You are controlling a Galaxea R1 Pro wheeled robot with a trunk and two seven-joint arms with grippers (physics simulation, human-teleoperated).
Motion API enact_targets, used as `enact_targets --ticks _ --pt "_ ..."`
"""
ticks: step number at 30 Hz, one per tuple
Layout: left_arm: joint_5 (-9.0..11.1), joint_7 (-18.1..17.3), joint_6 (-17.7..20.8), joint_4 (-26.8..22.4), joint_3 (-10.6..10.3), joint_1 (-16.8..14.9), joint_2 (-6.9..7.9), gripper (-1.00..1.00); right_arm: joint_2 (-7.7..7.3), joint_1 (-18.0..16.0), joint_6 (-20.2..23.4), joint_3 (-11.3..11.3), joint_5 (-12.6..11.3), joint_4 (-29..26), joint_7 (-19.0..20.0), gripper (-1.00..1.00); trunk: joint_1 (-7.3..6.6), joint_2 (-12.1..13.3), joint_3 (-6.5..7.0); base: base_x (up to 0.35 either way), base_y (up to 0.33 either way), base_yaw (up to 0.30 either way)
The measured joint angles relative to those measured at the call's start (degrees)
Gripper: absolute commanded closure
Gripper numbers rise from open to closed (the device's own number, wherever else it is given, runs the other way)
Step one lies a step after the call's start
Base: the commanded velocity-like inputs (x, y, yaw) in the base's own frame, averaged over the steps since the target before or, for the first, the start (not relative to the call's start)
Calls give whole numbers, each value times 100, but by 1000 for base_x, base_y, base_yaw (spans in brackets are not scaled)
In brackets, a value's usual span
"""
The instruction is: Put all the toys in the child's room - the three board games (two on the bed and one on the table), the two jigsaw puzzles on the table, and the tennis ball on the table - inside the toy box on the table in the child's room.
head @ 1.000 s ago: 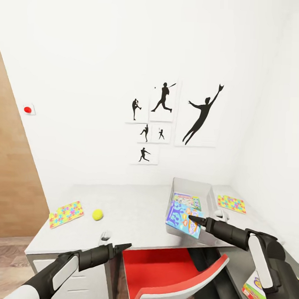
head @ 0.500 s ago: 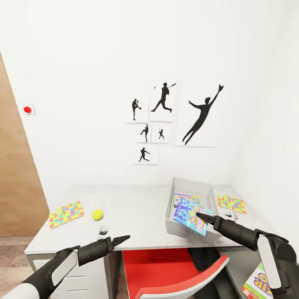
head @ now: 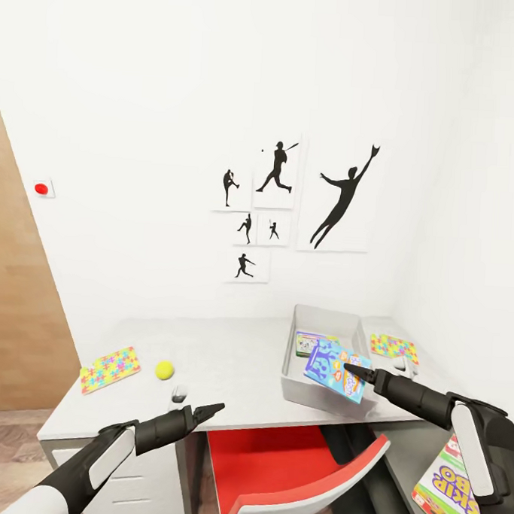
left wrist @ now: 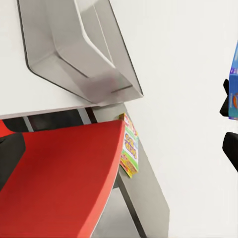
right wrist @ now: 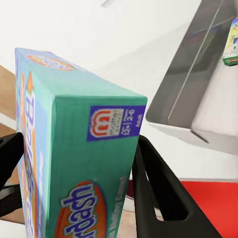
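- The grey toy box [head: 293, 361] stands on the table [head: 228, 376] and holds one green board game [head: 310, 343].
- The right tool [head: 347, 369] grips a blue board game [head: 334, 368], tilted over the box.
- The left tool [head: 217, 409] is open, empty.
- The tennis ball [head: 164, 370] lies beside one jigsaw puzzle [head: 110, 368].

Child's bedroom, desk corner.
Black baseball-player silhouette prints [head: 290, 206] hanging on white wall; grey desk [head: 228, 368] carrying colourful jigsaw puzzle [head: 110, 369], yellow tennis ball [head: 164, 370], grey toy box [head: 319, 358]; red chair [head: 291, 470] sitting underneath.
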Motion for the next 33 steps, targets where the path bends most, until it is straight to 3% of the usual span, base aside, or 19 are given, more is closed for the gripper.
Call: enact_targets --ticks 14,33 --pt "6 0 28 4 1 0 0 -100 -2 0 4 3 16 3 -14 100 -1 -1 0 20 -9 -2" --pt "5 0 31 1 10 1 0 -100 -2 0 1 10 20 0 -20 100 -1 0 0 178 -63 12"
